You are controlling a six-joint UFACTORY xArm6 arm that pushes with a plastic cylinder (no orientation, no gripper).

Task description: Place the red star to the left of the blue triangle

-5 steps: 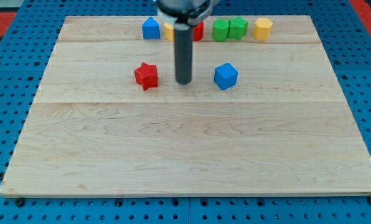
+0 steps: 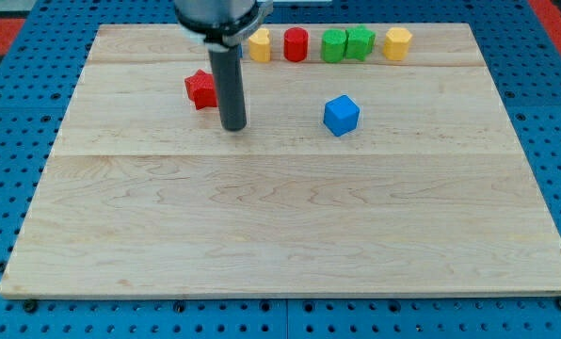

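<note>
The red star [image 2: 201,88] lies on the wooden board [image 2: 280,217] at the upper left, partly behind my rod. My tip [image 2: 233,126] rests just to the lower right of the star, close to it; contact cannot be told. The blue triangle stood at the top row before; the arm's dark body hides that spot now and I cannot see it.
Along the top edge stand a yellow block [image 2: 259,44], a red cylinder [image 2: 296,44], two green blocks [image 2: 334,44] [image 2: 360,42] and a yellow hexagon [image 2: 398,42]. A blue cube [image 2: 341,115] lies right of my tip.
My tip has moved left, from right of the star to its lower right. The red star has shifted up and left. The arm now covers the blue triangle.
</note>
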